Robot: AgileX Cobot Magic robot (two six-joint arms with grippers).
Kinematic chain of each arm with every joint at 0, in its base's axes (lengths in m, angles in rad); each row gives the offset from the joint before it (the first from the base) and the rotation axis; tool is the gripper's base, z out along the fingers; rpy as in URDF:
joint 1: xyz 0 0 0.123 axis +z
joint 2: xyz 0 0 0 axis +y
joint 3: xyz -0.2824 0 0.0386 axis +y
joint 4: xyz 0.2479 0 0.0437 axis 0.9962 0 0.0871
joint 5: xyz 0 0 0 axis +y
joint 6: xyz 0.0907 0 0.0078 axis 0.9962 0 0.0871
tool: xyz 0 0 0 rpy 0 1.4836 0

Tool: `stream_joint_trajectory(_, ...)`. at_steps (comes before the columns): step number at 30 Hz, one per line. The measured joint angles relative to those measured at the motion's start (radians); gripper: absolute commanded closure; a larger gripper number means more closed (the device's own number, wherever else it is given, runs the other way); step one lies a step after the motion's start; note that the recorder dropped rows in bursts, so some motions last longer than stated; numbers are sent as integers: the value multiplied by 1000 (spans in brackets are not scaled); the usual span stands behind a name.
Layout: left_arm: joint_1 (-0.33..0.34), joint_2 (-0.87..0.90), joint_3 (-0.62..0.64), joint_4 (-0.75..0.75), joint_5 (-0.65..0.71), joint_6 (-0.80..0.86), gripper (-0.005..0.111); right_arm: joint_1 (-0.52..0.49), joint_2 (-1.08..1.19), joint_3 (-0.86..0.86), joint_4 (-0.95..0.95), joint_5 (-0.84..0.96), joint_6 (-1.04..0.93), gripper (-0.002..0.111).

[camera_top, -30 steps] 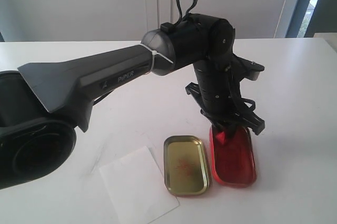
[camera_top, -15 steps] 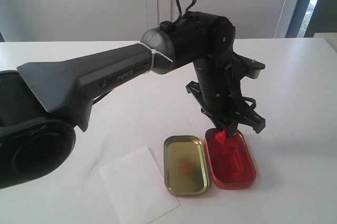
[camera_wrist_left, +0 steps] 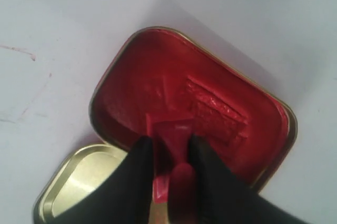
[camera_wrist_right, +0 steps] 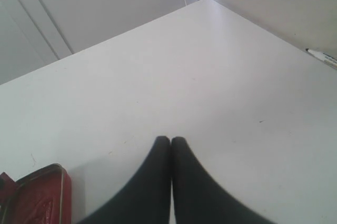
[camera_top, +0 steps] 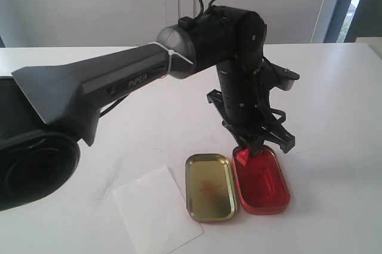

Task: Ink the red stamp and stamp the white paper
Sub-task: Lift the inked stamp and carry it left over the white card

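My left gripper is shut on the red stamp, gripping its narrow handle, and holds it just above the far end of the red ink pad tin. In the left wrist view the red stamp hangs between the two black fingers, its square base over the red ink pad, which shows pressed rectangular marks. The white paper lies flat at the front left, beside the gold tin lid. My right gripper is shut and empty, hovering over bare table away from the tin.
The gold lid lies open right beside the red tin, between it and the paper. The left arm's long dark body crosses the left half of the exterior view. A pen tip lies at the table's far edge in the right wrist view.
The left gripper has lifted the red stamp up off the ink pad and shifted slightly left, toward the gold lid. The pad, partly covered before, still shows only in part.
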Motion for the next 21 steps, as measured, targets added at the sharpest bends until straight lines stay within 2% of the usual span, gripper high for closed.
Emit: stream_joint_trajectory(21,85,-125,-2,-16,10,154,107,0,0,0,0,0,0,108)
